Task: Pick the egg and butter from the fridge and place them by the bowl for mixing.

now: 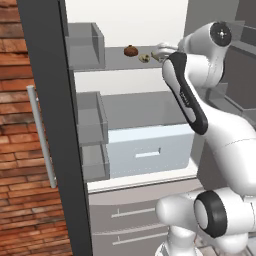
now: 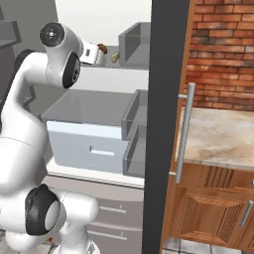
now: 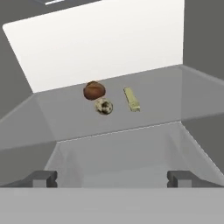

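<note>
Here the egg (image 3: 103, 106) lies on a grey shelf (image 3: 153, 96) inside the fridge (image 1: 145, 20), pale and speckled, touching or nearly touching a dark brown lump (image 3: 94, 90) that sits just behind it, toward the white back wall. The butter (image 3: 131, 99), a thin pale yellow stick, lies near the egg on its other side, apart from it, its long side pointing toward the back wall. In the left base view the same three sit in a row on the upper shelf: the brown lump (image 1: 131, 50), the egg (image 1: 144, 58) and a sliver of the butter (image 1: 155, 56) beside the white hand.

The claw (image 3: 112, 178) is spread wide, its two dark tips far apart at the front of the shelf, with nothing between them; the egg and butter lie well ahead of it, untouched.

Below the shelf there is a pale drawer (image 1: 150, 150) with a slot handle. Clear bins (image 1: 87, 45) hang on the inside of the open dark door (image 1: 55, 125), which carries a silver bar handle (image 1: 40, 135). In the right base view a pale stone surface (image 2: 223, 134) on wooden cabinets (image 2: 213, 208) stands against a brick wall (image 2: 223, 49).
</note>
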Controlling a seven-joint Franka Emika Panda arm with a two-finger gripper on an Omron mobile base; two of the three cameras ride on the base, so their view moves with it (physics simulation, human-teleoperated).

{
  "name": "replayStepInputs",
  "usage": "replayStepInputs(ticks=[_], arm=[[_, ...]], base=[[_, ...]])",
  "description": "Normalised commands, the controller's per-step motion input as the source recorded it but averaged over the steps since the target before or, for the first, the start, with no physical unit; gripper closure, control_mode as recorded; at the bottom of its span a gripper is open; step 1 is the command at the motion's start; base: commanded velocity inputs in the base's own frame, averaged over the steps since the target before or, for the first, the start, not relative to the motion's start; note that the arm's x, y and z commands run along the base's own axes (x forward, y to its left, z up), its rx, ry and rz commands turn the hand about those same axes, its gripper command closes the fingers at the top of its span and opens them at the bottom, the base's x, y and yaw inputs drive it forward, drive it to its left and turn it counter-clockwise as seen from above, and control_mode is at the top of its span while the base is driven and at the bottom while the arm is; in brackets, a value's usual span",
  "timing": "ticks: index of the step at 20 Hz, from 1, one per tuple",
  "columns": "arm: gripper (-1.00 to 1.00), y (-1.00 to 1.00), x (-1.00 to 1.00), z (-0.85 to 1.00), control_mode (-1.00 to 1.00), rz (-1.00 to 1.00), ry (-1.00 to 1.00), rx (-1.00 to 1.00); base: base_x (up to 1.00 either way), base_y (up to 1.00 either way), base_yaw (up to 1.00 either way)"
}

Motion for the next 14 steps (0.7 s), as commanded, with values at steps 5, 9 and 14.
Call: replayStepInputs(ticks=[5,9,14], arm=[[-1.0,0.0,0.26,0.0,-1.0,0.04,0.09,-0.03],[-1.0,0.0,0.35,0.0,-1.0,0.05,0.13,0.0],[-1.0,0.01,0.3,-0.09,-1.0,0.06,0.04,-0.08]], base=[[0.0,0.0,0.0],[0.0,0.0,0.0],[0.0,0.0,0.0]])
